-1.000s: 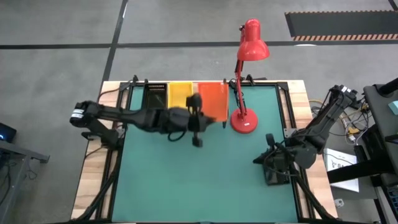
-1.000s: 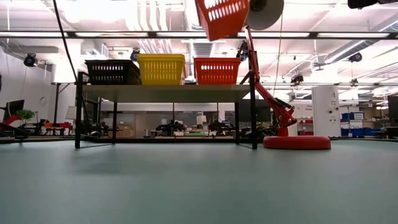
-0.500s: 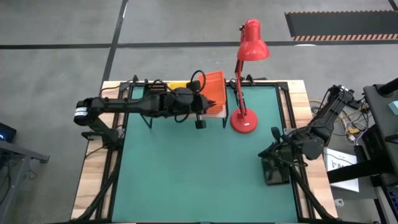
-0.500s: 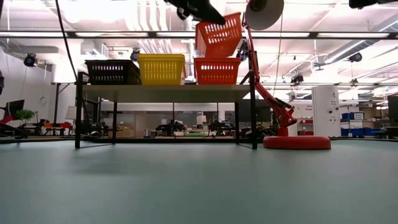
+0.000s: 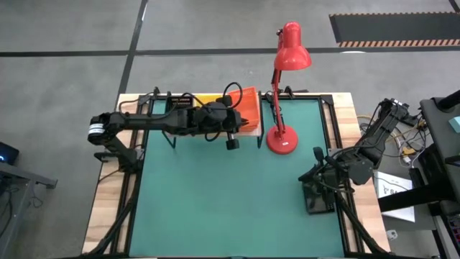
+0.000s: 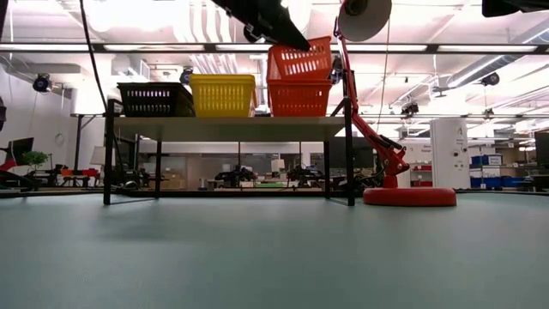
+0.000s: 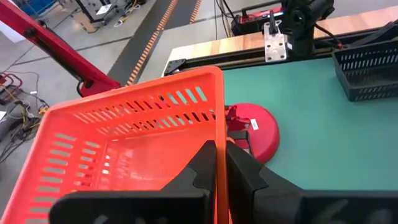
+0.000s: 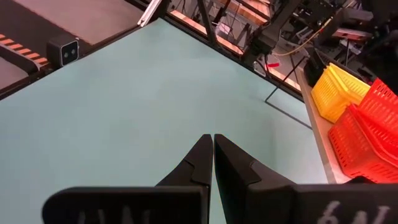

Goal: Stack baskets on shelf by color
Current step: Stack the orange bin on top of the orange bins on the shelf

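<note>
On the shelf (image 6: 227,123) at the table's far edge stand a black basket (image 6: 154,99), a yellow basket (image 6: 223,94) and an orange-red basket (image 6: 298,97) in a row. My left gripper (image 7: 219,144) is shut on a second orange-red basket (image 6: 298,60), directly above the one on the shelf; it also shows in the high view (image 5: 248,106). My right gripper (image 8: 212,138) is shut and empty, high over the table's right side (image 5: 316,155). My left gripper pinches the rim of one side wall (image 7: 219,124) of the orange-red basket, one finger inside and one outside. The fingers come slanting down from the table's left. The basket is tilted, its bottom down at the rim of the orange-red basket on the shelf.
A red desk lamp stands right of the shelf, its round base (image 5: 281,142) on the table and its arm (image 6: 360,103) close beside the held basket. A loose black basket (image 7: 367,71) lies on the table's right side, by my right arm.
My left gripper has carried the orange-red basket toward the far edge and down. The basket was high and steeply tipped near the shelf's front. Now it is less tilted and down on the orange-red basket on the shelf.
</note>
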Motion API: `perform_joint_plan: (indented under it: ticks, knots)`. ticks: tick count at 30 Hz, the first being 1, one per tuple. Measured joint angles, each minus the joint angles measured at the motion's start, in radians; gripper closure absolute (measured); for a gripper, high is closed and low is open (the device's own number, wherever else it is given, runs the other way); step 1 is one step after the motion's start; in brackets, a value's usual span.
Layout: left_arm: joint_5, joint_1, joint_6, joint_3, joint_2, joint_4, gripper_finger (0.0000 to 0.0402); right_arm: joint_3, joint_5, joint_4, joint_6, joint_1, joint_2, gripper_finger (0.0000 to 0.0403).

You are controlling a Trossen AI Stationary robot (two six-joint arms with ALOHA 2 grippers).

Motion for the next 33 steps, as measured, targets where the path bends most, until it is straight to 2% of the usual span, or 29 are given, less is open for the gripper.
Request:
perform_joint_plan:
  ticks: [17,33]
  knots:
    - [0.0,0.006,0.0,-0.005,0.0,0.0,0.04,0.0,0.0,0.0,0.012,0.0,0.0,0.0394]
    - [0.0,0.006,0.001,0.001,-0.002,0.023,0.0343,0.0,0.0,-0.013,0.03,0.0,0.0,0.0394]
